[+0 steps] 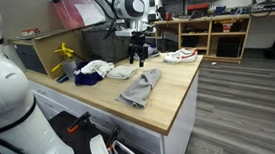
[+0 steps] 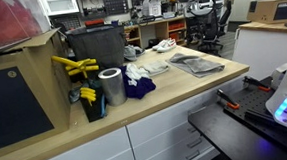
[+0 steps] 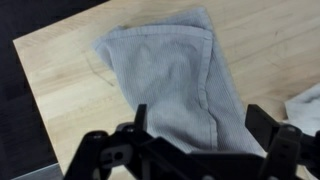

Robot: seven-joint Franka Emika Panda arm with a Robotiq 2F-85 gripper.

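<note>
Wrist view: the gripper hovers above a grey cloth. Its dark fingers rise from the bottom edge of the frame, spread wide, with nothing held between them. The cloth lies flat and loosely folded on a pale wooden counter. It runs from the upper middle of the frame down to the lower centre, under the gap between the fingers. A dark drop past the counter's edge fills the left side and the upper left corner. A white cloth pokes in at the right edge.

Exterior view: the gripper hangs over the middle of the counter, with the grey cloth just below and in front of it. The cloth's lower end reaches toward the near edge of the counter. A white cloth and a purple cloth lie to its left, and a shoe sits to the upper right.

Risks, as a judgement:
- If you descend too far, the open fingertips could jam into the wood, because the fabric is thin.
- If you close on a single layer, the fold may fall open and hang unevenly.
- If you drift right, the right-hand finger could snag the white cloth as well.
- If you drag toward the left of the wrist frame, the cloth could slide off the edge.
</note>
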